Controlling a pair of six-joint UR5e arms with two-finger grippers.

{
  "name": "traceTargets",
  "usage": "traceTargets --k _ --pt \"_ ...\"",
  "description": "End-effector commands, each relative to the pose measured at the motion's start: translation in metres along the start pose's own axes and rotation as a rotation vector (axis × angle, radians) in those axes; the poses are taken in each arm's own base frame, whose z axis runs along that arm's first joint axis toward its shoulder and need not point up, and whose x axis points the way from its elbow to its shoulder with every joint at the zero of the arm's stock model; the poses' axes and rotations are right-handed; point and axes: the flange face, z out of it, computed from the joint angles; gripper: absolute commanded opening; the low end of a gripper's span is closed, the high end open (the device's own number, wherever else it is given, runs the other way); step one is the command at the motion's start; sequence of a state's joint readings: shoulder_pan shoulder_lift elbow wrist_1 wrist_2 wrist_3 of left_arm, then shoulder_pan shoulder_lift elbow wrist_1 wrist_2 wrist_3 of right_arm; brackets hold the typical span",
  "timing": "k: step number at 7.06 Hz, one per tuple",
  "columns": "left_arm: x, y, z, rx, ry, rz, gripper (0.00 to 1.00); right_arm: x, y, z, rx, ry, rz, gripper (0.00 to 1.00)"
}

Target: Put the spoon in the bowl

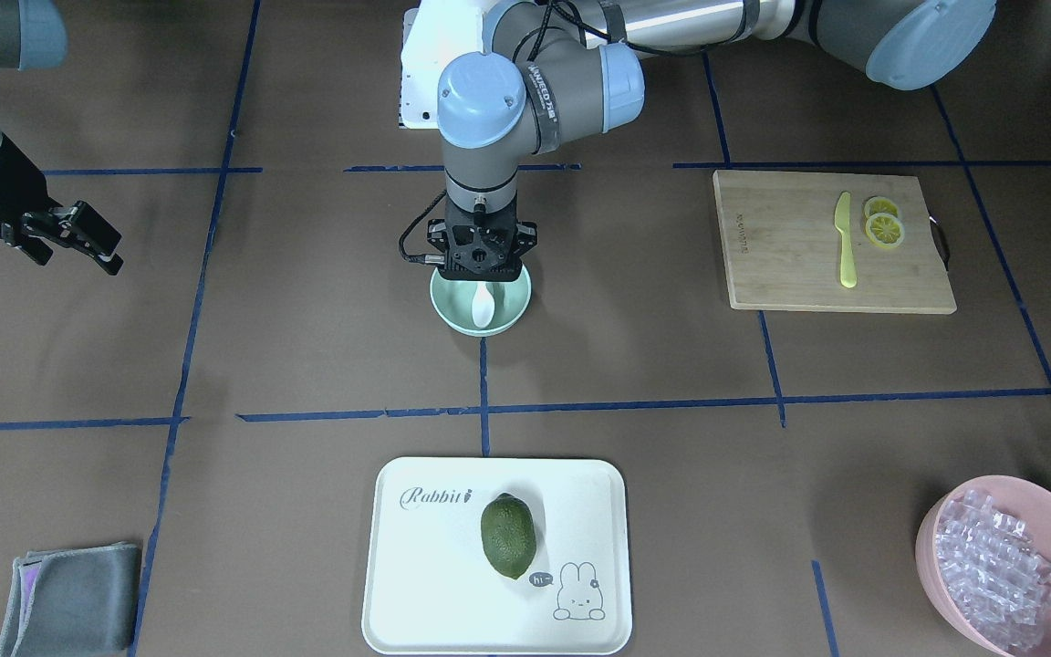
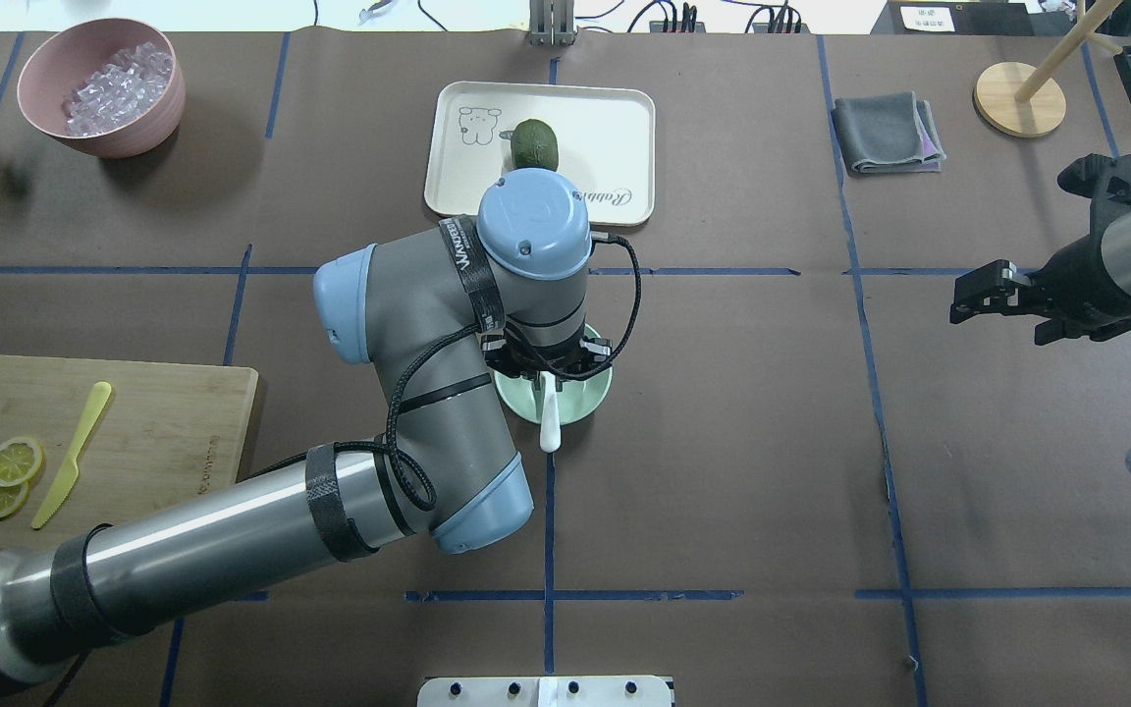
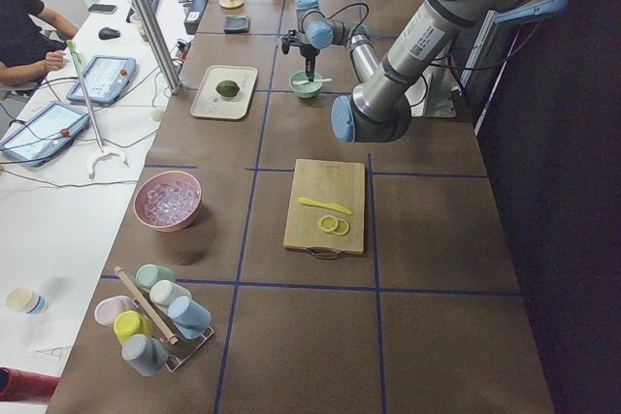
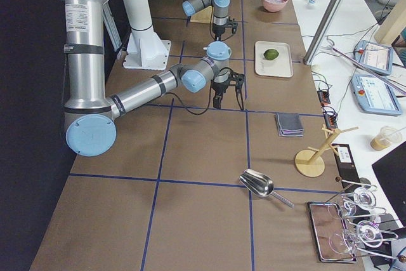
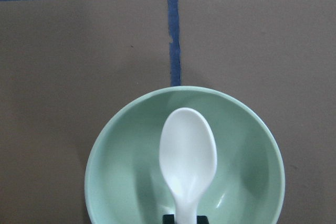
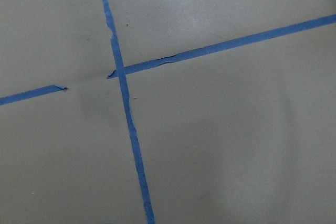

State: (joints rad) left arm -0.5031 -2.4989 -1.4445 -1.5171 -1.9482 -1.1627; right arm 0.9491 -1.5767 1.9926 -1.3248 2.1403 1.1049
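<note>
Scoop fills the left wrist view: the spoon (image 5: 187, 150) sits over the hollow of the bowl (image 5: 121, 182), and dark fingertips (image 5: 169, 217) pinch its neck at the bottom edge. Whether the scoop touches the bowl cannot be told.

The overhead view hides the scoop under the arm but shows what the wrist view cannot. The handle juts past the bowl's rim toward the bottom of the frame, with the left gripper (image 2: 551, 368) clamped on the spoon at mid-frame.

In the front view a tray (image 1: 416, 593) with a green fruit (image 1: 508, 537) lies at bottom centre. A cloth (image 1: 74, 602) is lower left and a pink bowl (image 1: 936, 538) lower right. Farther back the bowl sits at centre, and a board (image 1: 781, 265) with a knife (image 1: 845, 242) and lemon slices (image 1: 883, 226) is upper right.

The right gripper (image 1: 92, 242) hangs at the left edge, jaws apart and empty, well apart from the bowl. Its own wrist view shows only tape (image 6: 126, 108) crossing.
</note>
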Motion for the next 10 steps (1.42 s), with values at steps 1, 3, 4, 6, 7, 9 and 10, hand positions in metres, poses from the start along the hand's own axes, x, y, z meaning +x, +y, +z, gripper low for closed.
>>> traceTargets --k 1,3,4,6,7,9,10 --pt "0.001 0.0 0.0 0.0 0.0 0.002 0.82 0.0 0.0 0.001 -0.002 0.0 0.002 1.0" --pt "-0.007 -0.01 -0.022 0.021 0.016 0.017 0.82 0.004 -0.002 0.008 -0.011 0.011 0.008 1.0" --pt "-0.045 -0.02 -0.044 0.022 0.028 -0.007 0.82 0.006 -0.004 0.006 -0.007 0.011 -0.012 1.0" --pt "-0.178 -0.013 -0.079 -0.002 0.006 0.137 0.83 0.054 -0.022 -0.005 0.009 0.051 -0.147 1.0" --pt "-0.234 -0.002 -0.094 0.01 -0.018 0.229 0.83 0.087 -0.039 -0.01 -0.012 0.046 -0.182 1.0" --pt "-0.378 -0.005 -0.121 -0.028 -0.022 0.293 0.84 0.172 -0.073 -0.019 -0.044 0.026 -0.306 1.0" --pt "-0.468 -0.01 -0.139 -0.045 -0.013 0.33 0.84 0.206 -0.085 -0.019 -0.041 0.042 -0.353 1.0"
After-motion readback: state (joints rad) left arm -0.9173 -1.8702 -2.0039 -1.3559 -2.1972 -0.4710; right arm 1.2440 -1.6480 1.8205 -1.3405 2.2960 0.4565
